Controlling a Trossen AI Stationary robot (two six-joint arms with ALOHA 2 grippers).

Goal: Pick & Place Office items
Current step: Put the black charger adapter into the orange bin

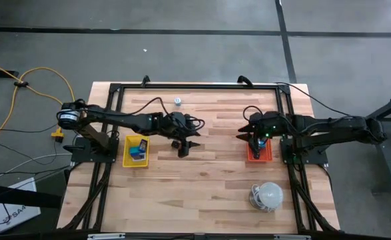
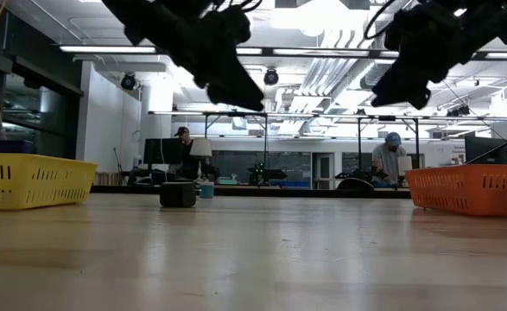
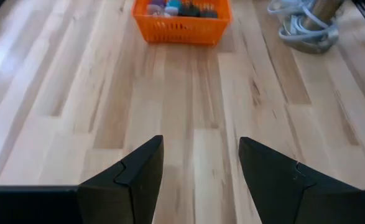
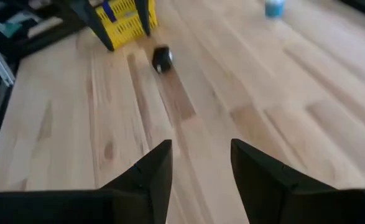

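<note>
My left gripper (image 3: 201,146) is open and holds nothing. It hovers above the table's middle (image 1: 185,148), just right of a small black block (image 4: 162,59) that rests on the wood (image 2: 178,193). My right gripper (image 4: 201,149), also open, hangs over the orange tray (image 1: 260,152). That tray (image 3: 182,18) holds several small blue, purple and black pieces. The yellow tray (image 1: 136,151) holds blue pieces. A small light-blue round bit (image 1: 178,101) with a white top stands near the far edge (image 4: 273,7).
A large white dome with a coiled cable (image 1: 270,195) sits near the table's right near corner (image 3: 306,25). A black frame (image 1: 195,86) runs around the table. Bare wood lies between the two trays. People sit in the room beyond the table (image 2: 391,160).
</note>
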